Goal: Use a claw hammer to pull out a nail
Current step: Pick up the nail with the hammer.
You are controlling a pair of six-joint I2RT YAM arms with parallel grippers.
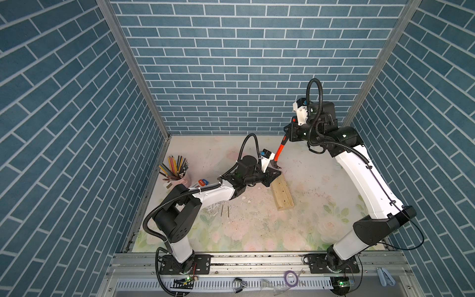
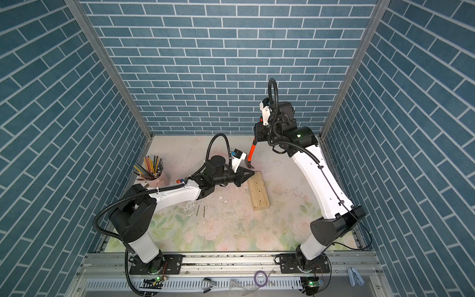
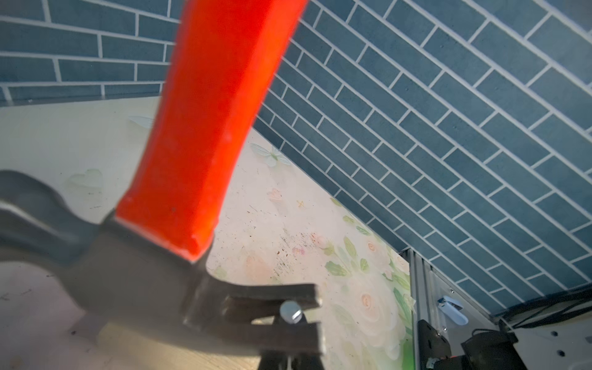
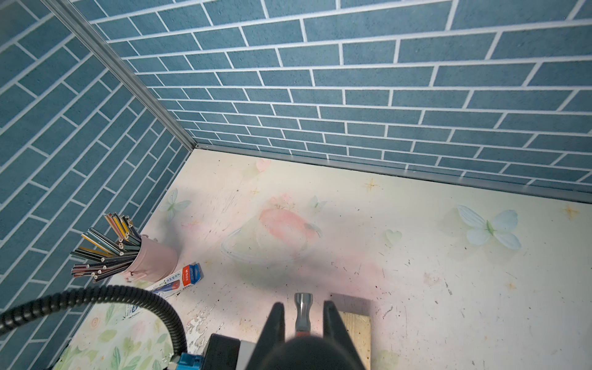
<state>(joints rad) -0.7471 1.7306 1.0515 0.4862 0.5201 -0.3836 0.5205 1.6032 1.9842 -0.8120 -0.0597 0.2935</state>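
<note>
- The right gripper (image 1: 285,135) has the claw hammer (image 1: 278,151) by the black end of its handle. In the right wrist view its two fingers (image 4: 277,315) sit tight on either side of the grip.
- The orange handle slants down from there toward the middle of the table (image 1: 321,180). The steel head ends up at the far end of the wood block (image 1: 282,195).
- In the left wrist view the forked claw straddles a nail (image 3: 291,312). The shiny round head sits right in the slot between the two prongs (pretty blurry up close, but the head is clear).
- The left gripper (image 1: 279,172) reaches in from the other side to that same end of the block. Its fingertips are pressed together just below the nail head. Whether the nail's shank is actually pinched between them can't be told, as the claw covers it.
- The block lies flat, running lengthwise toward the front of the table, with small dark holes along its top.
- Off to the left there's a pink cup of pencils (image 1: 180,178) by the wall. Two loose nails (image 1: 222,210) lie on the table near the left arm.
</note>
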